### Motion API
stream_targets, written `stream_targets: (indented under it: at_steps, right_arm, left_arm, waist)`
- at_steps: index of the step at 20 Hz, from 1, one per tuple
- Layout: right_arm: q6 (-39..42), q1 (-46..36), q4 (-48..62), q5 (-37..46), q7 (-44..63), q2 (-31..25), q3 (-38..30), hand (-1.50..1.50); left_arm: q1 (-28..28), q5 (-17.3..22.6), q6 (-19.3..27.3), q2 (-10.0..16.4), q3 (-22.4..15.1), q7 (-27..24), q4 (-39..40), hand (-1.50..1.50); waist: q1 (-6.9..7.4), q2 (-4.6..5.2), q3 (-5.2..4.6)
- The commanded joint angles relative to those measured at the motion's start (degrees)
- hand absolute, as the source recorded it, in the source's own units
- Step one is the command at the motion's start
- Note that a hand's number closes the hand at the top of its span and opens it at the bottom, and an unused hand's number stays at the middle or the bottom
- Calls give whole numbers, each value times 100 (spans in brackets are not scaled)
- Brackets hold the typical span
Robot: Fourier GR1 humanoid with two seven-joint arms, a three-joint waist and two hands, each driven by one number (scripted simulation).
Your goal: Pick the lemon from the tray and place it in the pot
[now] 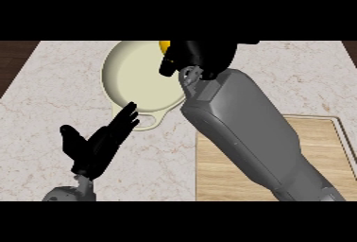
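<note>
marble counter, lemon over pot

head view | looks steeply down | close above counter

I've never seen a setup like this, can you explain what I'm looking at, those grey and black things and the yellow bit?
This is one picture, taken from the robot's head, looking steeply down at a marble counter. The grey forearms ending in black hands are the robot's own. Its left hand rests open at the lower left, fingers up, holding nothing. Its right hand is over the cream pot, fingers curled round a lemon, of which only a yellow sliver shows. At the right lies a wooden tray.
</note>
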Motion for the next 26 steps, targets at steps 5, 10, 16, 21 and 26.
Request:
stream_targets:
  at_steps: [5, 10, 16, 21, 26]
  right_arm:
    - [-1515, -958, 2378, -439, 9, 53, -353, 150]
    - [-2410, -1133, 3429, -724, -647, 53, -524, 150]
    - [-3109, -1200, 4535, -1181, -1294, 54, -652, 150]
    - [-3815, -1276, 4750, -1845, -1427, 54, -1114, -150]
    - [-4720, -963, 4560, -2609, -2410, 54, -1478, -150]
  left_arm:
    - [-203, -26, -47, -39, 20, -19, 73, 0]
    - [-62, -30, -88, -44, -100, 91, -108, 0]
    - [-179, -101, -125, -138, -188, 10, 64, 0]
    - [-238, -87, -204, -100, -167, -10, 90, 0]
    - [-456, -24, -234, -58, -41, 49, 118, 0]
  waist:
    - [103, 53, 1]
    - [236, 80, 4]
    - [391, 165, 1]
    - [430, 178, 6]
    - [564, 249, 18]
